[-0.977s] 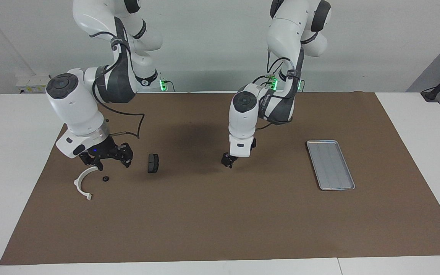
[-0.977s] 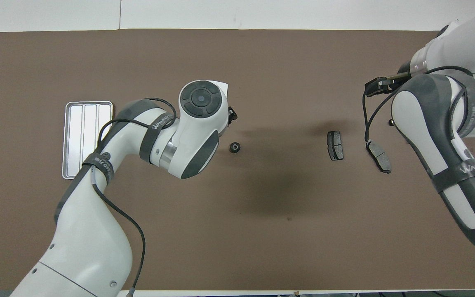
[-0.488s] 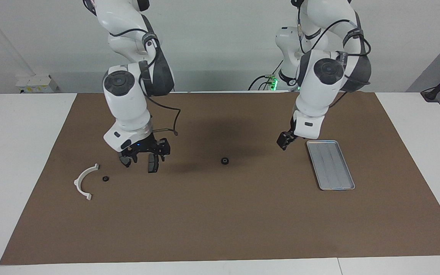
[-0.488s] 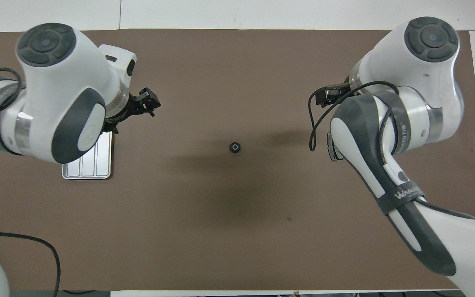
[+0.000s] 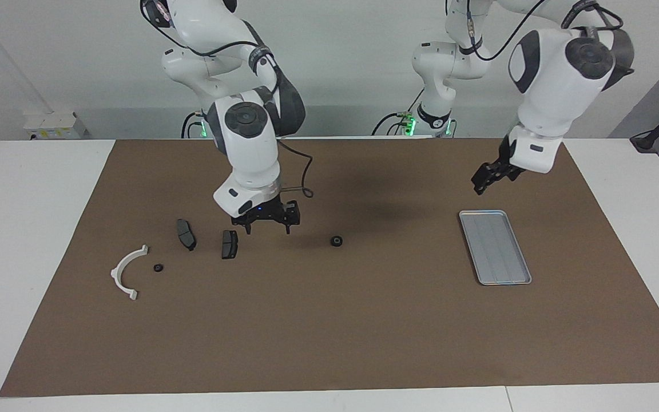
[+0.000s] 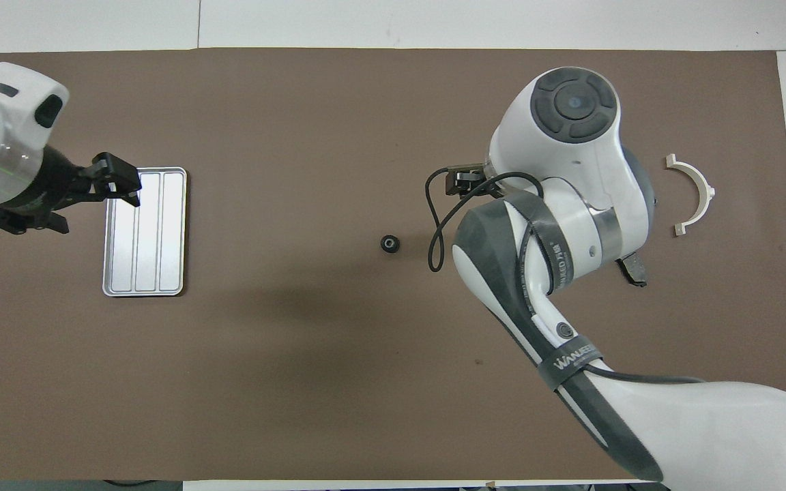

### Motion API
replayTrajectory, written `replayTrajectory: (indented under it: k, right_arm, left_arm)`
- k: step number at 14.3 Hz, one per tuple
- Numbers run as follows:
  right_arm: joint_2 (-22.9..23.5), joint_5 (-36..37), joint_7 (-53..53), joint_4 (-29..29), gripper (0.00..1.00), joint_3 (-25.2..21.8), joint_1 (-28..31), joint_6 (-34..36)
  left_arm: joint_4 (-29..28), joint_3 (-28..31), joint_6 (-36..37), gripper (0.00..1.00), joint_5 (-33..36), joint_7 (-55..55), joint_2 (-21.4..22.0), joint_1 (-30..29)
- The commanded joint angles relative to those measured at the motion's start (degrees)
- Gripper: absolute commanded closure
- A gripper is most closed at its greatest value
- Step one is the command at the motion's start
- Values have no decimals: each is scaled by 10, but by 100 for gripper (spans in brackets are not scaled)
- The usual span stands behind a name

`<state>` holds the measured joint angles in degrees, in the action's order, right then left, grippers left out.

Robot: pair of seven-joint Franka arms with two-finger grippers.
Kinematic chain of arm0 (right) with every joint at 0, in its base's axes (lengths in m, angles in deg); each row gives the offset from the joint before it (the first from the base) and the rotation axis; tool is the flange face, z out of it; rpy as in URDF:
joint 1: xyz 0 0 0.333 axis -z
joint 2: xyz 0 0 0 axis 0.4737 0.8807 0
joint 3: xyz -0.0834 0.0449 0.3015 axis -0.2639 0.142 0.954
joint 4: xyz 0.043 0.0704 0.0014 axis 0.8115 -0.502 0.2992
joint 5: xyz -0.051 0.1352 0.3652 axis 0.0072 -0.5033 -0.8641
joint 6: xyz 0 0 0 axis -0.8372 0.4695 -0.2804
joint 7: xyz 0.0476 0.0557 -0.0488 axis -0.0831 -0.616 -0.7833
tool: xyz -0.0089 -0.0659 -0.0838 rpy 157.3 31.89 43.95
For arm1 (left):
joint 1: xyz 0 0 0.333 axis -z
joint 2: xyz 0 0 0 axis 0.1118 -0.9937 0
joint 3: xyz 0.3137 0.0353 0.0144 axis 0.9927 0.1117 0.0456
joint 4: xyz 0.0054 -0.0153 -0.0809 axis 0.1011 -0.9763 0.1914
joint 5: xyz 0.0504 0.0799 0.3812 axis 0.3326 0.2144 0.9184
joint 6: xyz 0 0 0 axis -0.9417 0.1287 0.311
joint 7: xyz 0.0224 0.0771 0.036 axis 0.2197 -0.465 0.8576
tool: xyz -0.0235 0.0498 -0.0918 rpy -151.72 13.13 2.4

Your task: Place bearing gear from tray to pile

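Observation:
The bearing gear [image 5: 336, 241] [image 6: 388, 243], small, black and round, lies alone on the brown mat at mid-table. The silver tray [image 5: 495, 246] [image 6: 145, 232] sits bare at the left arm's end. The pile lies at the right arm's end: a white half-ring bracket [image 5: 126, 272] [image 6: 693, 194] and two dark brake pads [image 5: 185, 233] [image 5: 229, 244]. My right gripper [image 5: 268, 224] hangs open and holding nothing, well above the mat between the pads and the gear. High over the mat by the tray's robot-side end, my left gripper [image 5: 485, 178] is open and holds nothing.
A second small black round part [image 5: 158, 267] lies beside the bracket. In the overhead view the right arm [image 6: 570, 204] covers most of the brake pads. The brown mat [image 5: 329, 332] spreads over the white table.
The left gripper rose from the gear at mid-table and swung to the tray's end. The right gripper travelled from the bracket past the pads toward the middle. The gear stayed put.

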<state>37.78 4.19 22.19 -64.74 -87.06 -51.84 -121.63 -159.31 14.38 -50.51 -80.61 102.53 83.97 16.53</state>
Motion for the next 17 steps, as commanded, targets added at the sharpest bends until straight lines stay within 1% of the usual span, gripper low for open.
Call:
replayTrajectory:
  k: [1,2,4,7,9,10,13,15,17]
  right_arm:
    - [49,9,65,57,0,-1,-30,6]
    - [61,8,80,72,0,-1,-38,7]
    - [88,11,120,94,0,-2,-67,6]
    - [135,11,168,138,0,-2,-91,-6]
    - [146,11,177,139,0,-1,-96,-30]
    - [149,11,177,138,0,-1,-96,-37]
    - [166,11,177,136,0,-1,-97,-80]
    - [177,10,177,136,0,-1,-97,-88]
    - [175,4,177,129,0,0,-97,-99]
  left_arm:
    - [-14,-18,50,0,2,-62,35,-55]
    - [-12,-27,68,0,2,-75,37,-69]
    - [-19,-34,78,0,2,-89,59,-79]
    - [-27,-38,59,0,-9,-89,61,-90]
    - [-49,-38,1,0,-15,-89,62,-91]
    - [-60,-39,-13,0,-15,-88,63,-90]
    - [-57,-37,-36,0,-28,-87,56,-90]
    - [-60,-37,-41,0,-29,-88,54,-94]
    - [-60,-37,-33,0,-29,-89,55,-97]
